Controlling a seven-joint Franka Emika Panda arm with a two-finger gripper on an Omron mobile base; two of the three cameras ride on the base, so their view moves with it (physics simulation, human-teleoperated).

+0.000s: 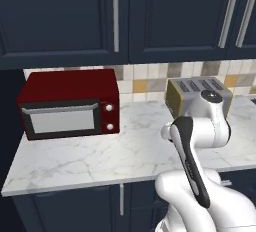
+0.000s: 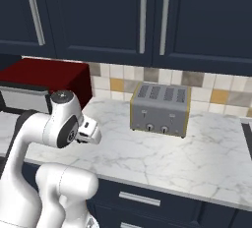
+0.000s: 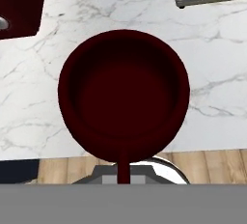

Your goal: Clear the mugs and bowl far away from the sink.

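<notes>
A dark maroon mug (image 3: pixel 123 92) is seen from above in the hand view, its hollow empty. Its thin handle (image 3: pixel 123 167) runs down to my gripper (image 3: pixel 123 178), which is shut on it; the fingertips themselves are hidden under the mug. The mug hangs over the marble counter (image 3: pixel 212 63) near its front edge, between the microwave and the toaster. My arm's wrist (image 2: pixel 88 131) reaches forward over the same counter. A dark strip (image 2: pixel 248 138) at the counter's far right looks like the sink's edge. The bowl is out of view.
A red microwave (image 1: pixel 70 103) stands at the counter's left. A grey and yellow toaster (image 2: pixel 160 106) sits against the tiled wall further right. Dark cabinets (image 1: pixel 120 16) hang overhead. Wood floor (image 3: pixel 212 165) shows beyond the counter's front edge.
</notes>
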